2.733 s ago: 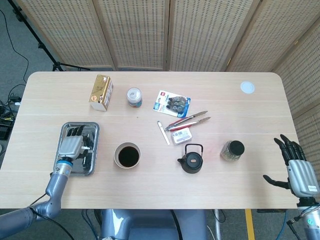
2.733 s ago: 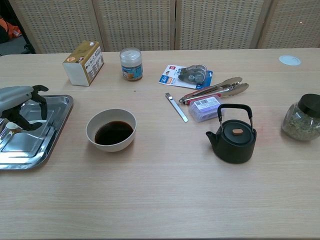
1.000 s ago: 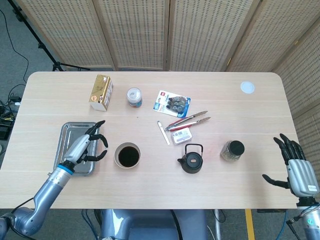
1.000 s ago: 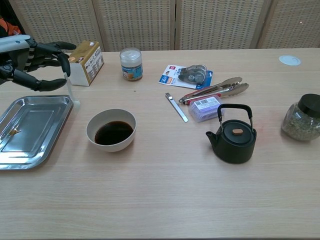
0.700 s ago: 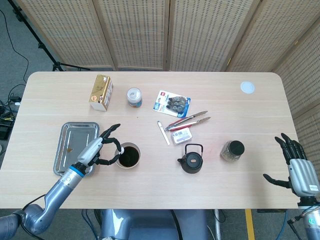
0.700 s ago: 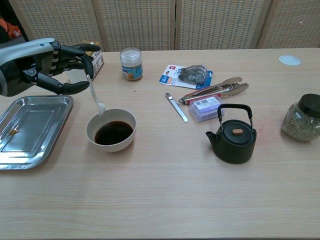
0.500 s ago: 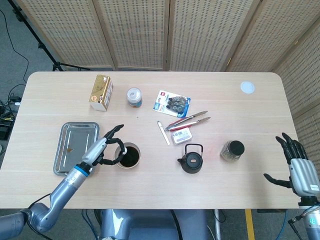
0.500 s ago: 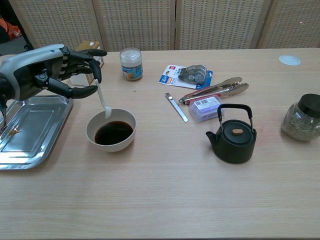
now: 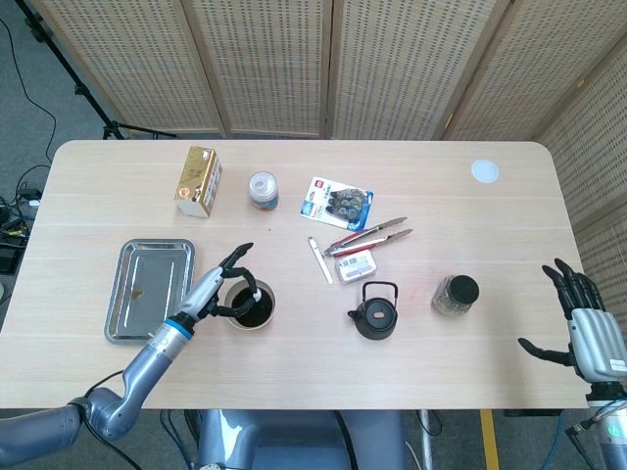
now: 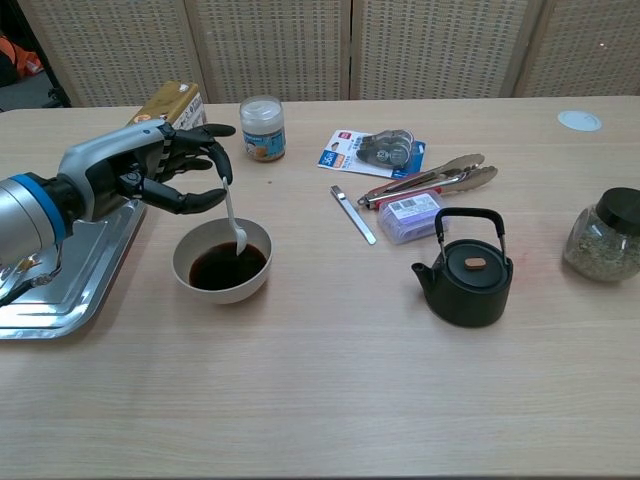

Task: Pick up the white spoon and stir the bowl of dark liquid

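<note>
Tray (image 10: 70, 275) beside bowl (image 10: 221, 261), kettle (image 10: 464, 277) prob. clear

We see a pale wood-grain table (image 10: 330, 400). The white spoon (image 10: 233, 220) hangs over a cream bowl (image 10: 190, 280) holding near-black liquid (image 10: 215, 270). The left hand (image 10: 165, 165) has a silver-grey back and black fingers, with a blue band at the wrist. The right hand (image 9: 588, 328) is likewise silver-grey and black. The tray (image 10: 60, 290) is bright silver metal. The kettle (image 10: 465, 275) is matt black with a small tan knob. The carton (image 9: 198, 180) is gold-yellow with a white end.
</note>
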Action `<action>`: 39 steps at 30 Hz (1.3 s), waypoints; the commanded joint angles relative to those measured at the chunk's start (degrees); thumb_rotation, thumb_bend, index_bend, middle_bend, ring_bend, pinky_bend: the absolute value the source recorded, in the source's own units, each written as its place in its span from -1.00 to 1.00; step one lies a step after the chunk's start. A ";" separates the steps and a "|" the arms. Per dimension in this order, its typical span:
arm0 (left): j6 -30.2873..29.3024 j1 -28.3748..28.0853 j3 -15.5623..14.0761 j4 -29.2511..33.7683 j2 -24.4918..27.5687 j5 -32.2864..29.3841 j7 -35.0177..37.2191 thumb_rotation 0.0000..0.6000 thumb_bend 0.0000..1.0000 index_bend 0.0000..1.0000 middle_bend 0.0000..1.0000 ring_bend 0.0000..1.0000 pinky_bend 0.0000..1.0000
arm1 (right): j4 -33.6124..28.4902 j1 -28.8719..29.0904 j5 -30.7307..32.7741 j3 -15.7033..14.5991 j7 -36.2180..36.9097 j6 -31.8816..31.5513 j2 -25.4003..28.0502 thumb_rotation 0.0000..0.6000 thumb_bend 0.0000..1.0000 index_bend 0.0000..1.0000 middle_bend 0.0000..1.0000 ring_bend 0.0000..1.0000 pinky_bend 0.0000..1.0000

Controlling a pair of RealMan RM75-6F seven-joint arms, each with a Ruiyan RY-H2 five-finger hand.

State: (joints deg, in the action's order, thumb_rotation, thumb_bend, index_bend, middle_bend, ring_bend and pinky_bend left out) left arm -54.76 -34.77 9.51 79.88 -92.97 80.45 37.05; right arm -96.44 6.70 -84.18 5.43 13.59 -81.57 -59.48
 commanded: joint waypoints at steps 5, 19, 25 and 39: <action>0.22 -0.83 0.23 -2.60 -2.31 -1.04 -0.68 1.00 -0.07 0.22 -1.00 -1.00 -1.00 | 0.04 0.08 0.12 0.01 0.08 0.20 -0.01 1.00 -1.00 -1.00 -1.00 -1.00 -1.00; 0.61 -1.66 -0.51 -3.08 -4.56 -0.91 -1.18 1.00 -0.07 0.22 -1.00 -1.00 -1.00 | 0.07 0.16 0.12 0.08 0.39 0.27 0.04 1.00 -1.00 -1.00 -1.00 -1.00 -1.00; 0.76 -1.60 -1.16 -3.09 -5.08 -1.02 -1.70 1.00 -0.06 0.22 -1.00 -1.00 -1.00 | 0.10 0.20 0.22 0.11 0.51 0.37 0.09 1.00 -1.00 -1.00 -1.00 -1.00 -1.00; -0.21 -0.40 -3.24 -0.83 -3.98 0.50 0.02 1.00 -0.06 0.22 -1.00 -1.00 -1.00 | -0.02 0.22 0.08 0.06 0.23 0.31 0.03 1.00 -1.00 -1.00 -1.00 -1.00 -1.00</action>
State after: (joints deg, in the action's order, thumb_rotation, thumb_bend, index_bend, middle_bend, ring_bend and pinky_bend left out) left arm -54.92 -35.29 6.42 78.93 -97.03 80.90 36.96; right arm -96.46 6.93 -84.10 5.48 13.82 -81.25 -59.45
